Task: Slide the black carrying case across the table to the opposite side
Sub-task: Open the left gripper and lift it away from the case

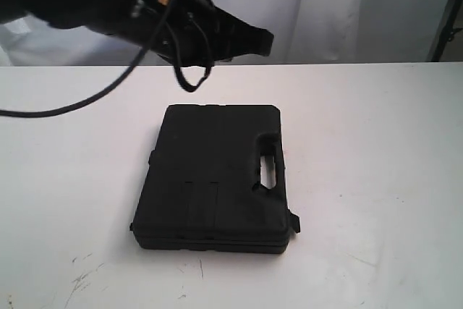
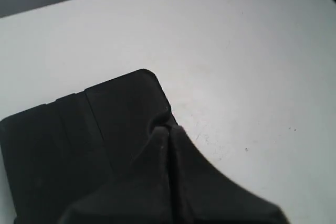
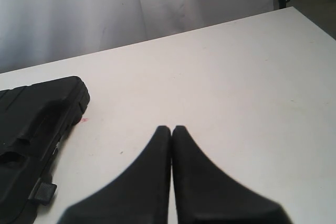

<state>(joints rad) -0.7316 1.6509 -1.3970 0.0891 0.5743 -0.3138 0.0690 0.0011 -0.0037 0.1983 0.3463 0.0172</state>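
Exterior view: black case (image 1: 210, 179) flat on table (image 1: 376, 142)

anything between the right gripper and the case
Nothing but bare table and a tiny pink spot beside the case, as the right wrist view shows.

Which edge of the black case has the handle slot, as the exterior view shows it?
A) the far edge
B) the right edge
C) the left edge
B: the handle slot shows as a pale gap near the right edge of the case, which lies flat on the table.
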